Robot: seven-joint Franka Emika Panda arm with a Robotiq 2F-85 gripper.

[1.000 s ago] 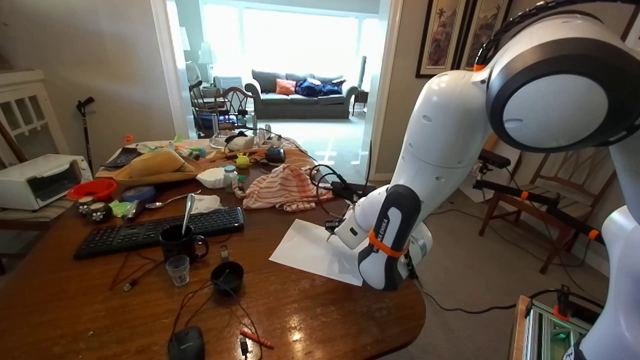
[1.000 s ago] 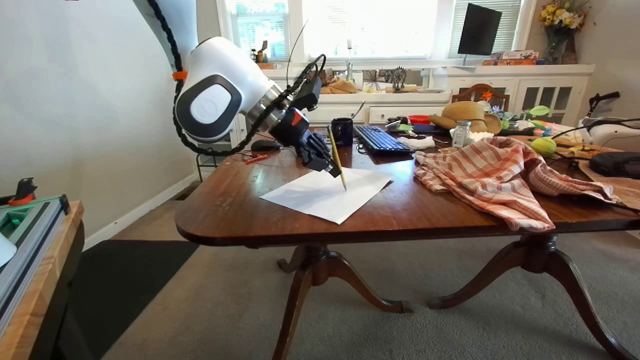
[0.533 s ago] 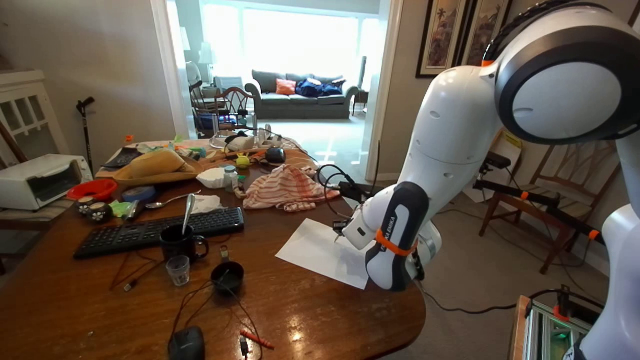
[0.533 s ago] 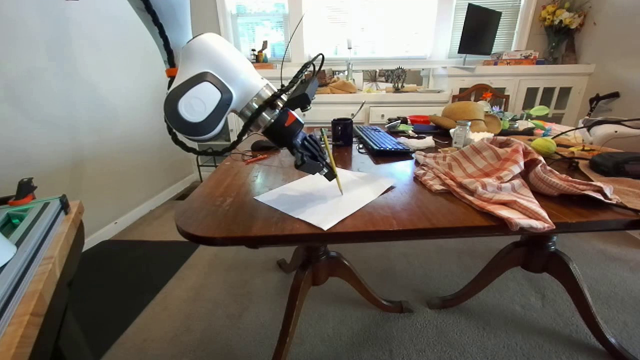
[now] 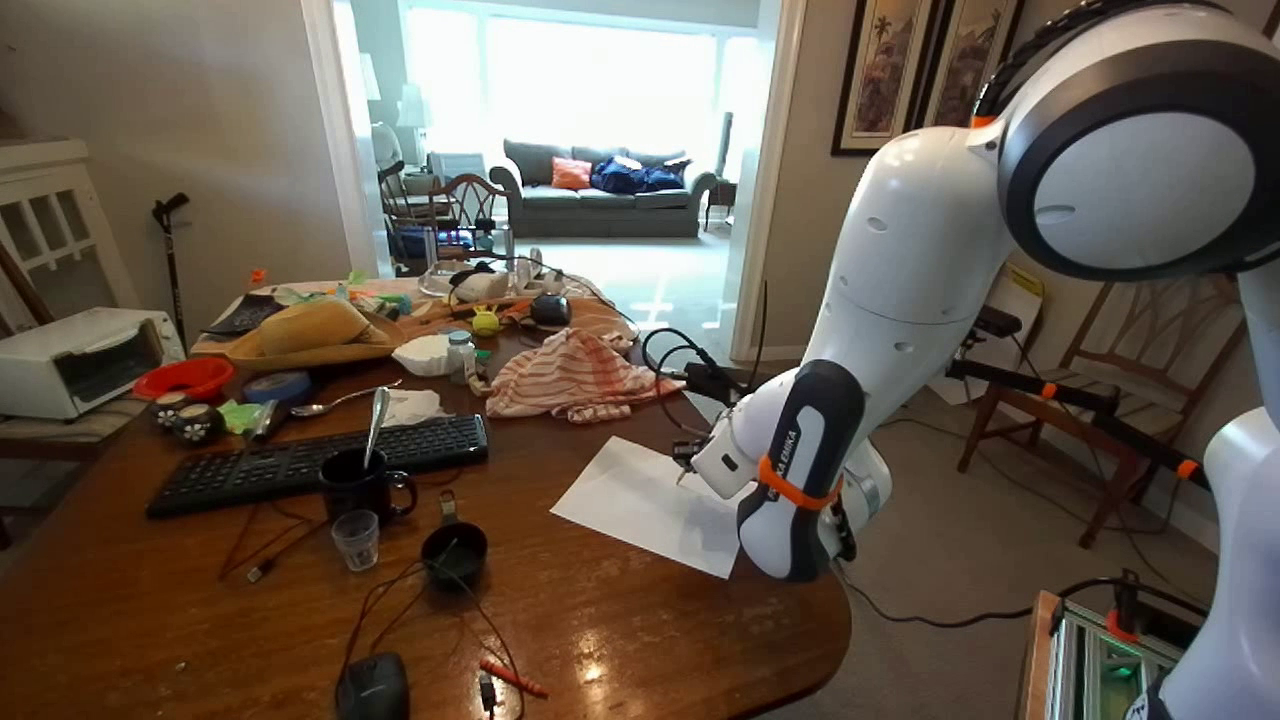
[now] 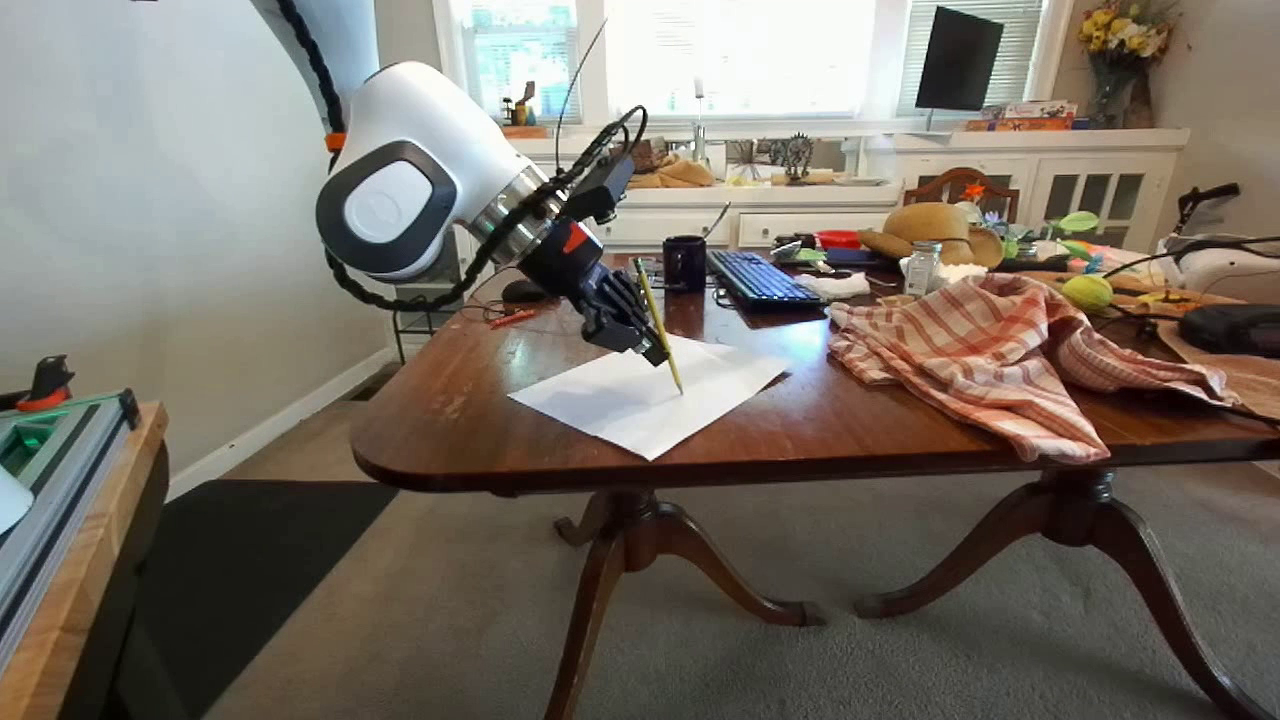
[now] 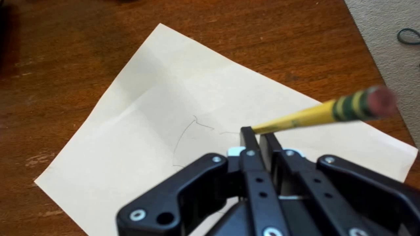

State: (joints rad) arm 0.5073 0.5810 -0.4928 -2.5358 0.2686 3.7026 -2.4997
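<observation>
In grip of black two-fingered gripper [image 7: 257, 138], jaws clamped on it: slim yellow wooden pencil [image 7: 308, 115], green-banded, pink eraser [image 7: 382, 101] up, leaning, point down at paper; faint imprint too blurred to read. Under gripper: white rectangular paper sheet [image 7: 197, 78] with thin grey lines [image 7: 178, 139], on glossy brown wooden table [image 6: 480, 400]. Above gripper: white robot arm [image 5: 890, 260], dark lettering [image 5: 788, 452] readable as "EMIKA", letters before it partly hidden by orange band [image 5: 795, 492]. Well apart from gripper: red-and-white checked cloth [image 6: 985, 345], black mug [image 6: 685, 265], flat black keyboard [image 6: 762, 282].
</observation>
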